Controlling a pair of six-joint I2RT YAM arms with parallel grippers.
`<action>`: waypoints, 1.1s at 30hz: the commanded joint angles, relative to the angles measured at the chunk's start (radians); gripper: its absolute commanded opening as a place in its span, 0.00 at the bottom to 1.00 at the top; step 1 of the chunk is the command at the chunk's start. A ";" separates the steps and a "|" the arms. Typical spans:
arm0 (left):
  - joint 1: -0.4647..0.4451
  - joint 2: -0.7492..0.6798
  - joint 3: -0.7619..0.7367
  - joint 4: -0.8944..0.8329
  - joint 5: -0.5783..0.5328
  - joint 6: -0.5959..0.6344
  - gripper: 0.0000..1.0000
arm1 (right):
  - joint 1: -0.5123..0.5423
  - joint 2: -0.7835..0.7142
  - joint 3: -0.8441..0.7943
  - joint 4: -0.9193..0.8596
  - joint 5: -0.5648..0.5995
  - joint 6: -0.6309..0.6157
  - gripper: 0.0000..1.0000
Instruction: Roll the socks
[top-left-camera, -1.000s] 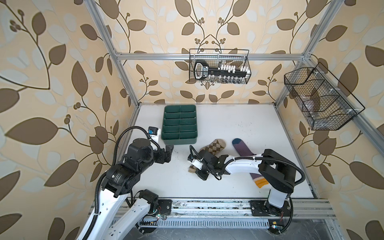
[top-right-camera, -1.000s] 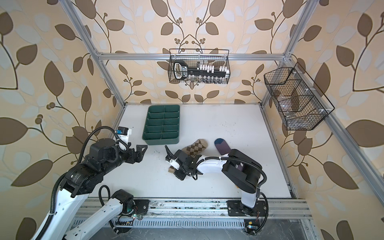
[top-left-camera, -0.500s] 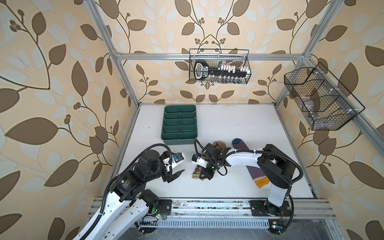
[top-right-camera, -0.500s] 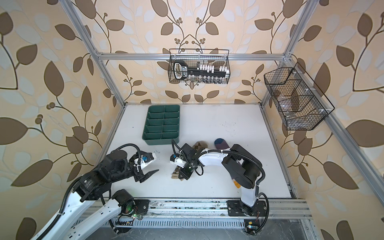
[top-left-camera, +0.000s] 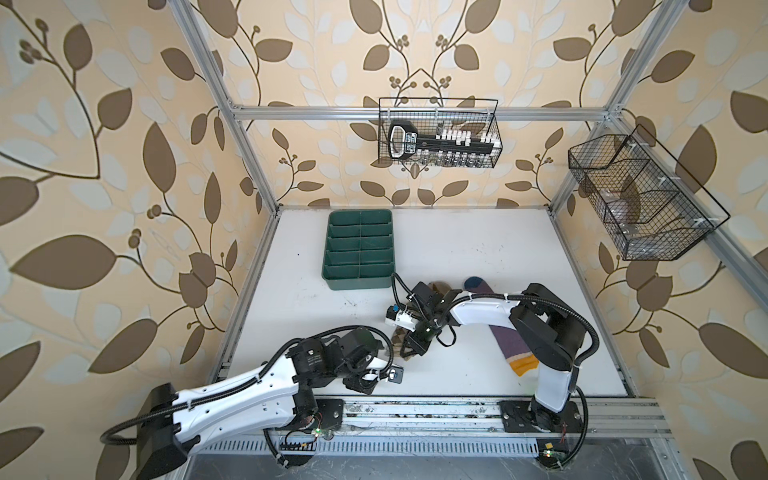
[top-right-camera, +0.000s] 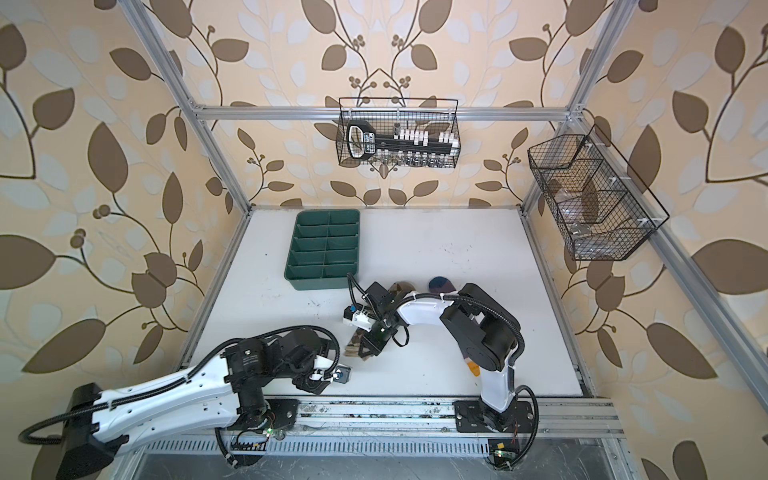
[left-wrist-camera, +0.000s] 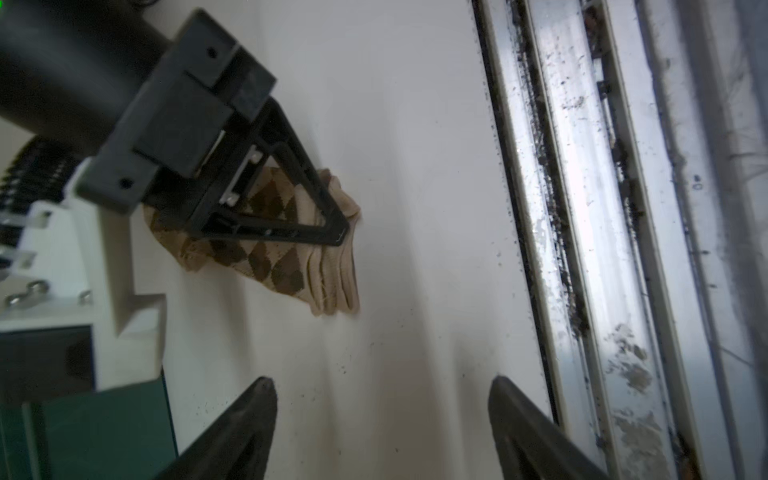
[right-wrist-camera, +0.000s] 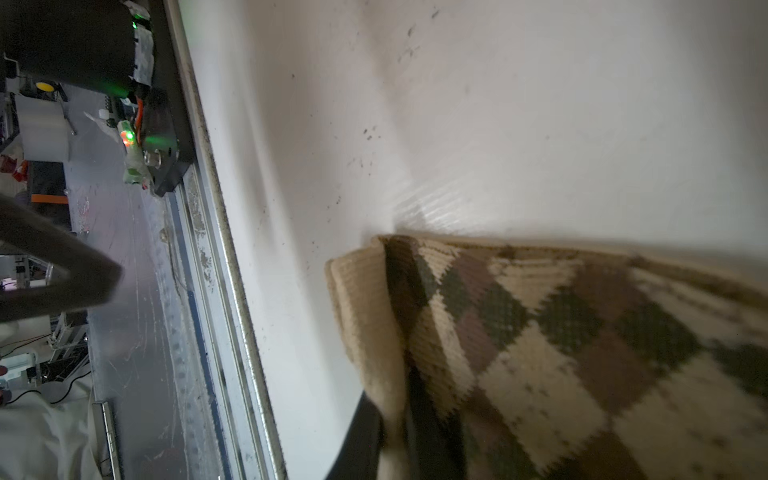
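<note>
The tan argyle sock (top-left-camera: 441, 286) (top-right-camera: 404, 286) lies mid-table, its cuff end folded over itself (left-wrist-camera: 291, 257) (right-wrist-camera: 540, 332). My right gripper (top-left-camera: 415, 347) (top-right-camera: 370, 347) (left-wrist-camera: 337, 235) (right-wrist-camera: 395, 419) is shut on that cuff, with fabric pinched between the jaws. The purple sock (top-left-camera: 509, 345) lies flat under the right arm, with its dark blue toe (top-right-camera: 440, 284) towards the back and its orange cuff towards the front. My left gripper (top-left-camera: 368, 384) (top-right-camera: 316, 384) (left-wrist-camera: 382, 382) is open and empty. It is still moving by the front edge, a short way from the tan cuff.
A green divided tray (top-left-camera: 357, 282) (top-right-camera: 320, 283) (left-wrist-camera: 104, 424) stands behind and left of the socks. The front aluminium rail (left-wrist-camera: 582, 249) (right-wrist-camera: 224, 332) runs close beside both grippers. Two wire baskets (top-left-camera: 438, 133) (top-left-camera: 640, 199) hang on the back and right walls.
My left arm swung from the left side towards the front edge, nearing the tan cuff, still open. The right gripper turned on the cuff, bunching the tan sock.
</note>
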 joint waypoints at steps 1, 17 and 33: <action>-0.013 0.063 -0.045 0.236 -0.075 0.009 0.82 | -0.013 0.050 -0.039 -0.094 0.070 -0.025 0.12; -0.014 0.282 -0.101 0.574 -0.177 -0.010 0.62 | -0.013 0.029 -0.059 -0.073 0.054 -0.029 0.12; -0.014 0.340 -0.099 0.594 -0.175 -0.043 0.52 | -0.016 0.013 -0.072 -0.062 0.048 -0.029 0.12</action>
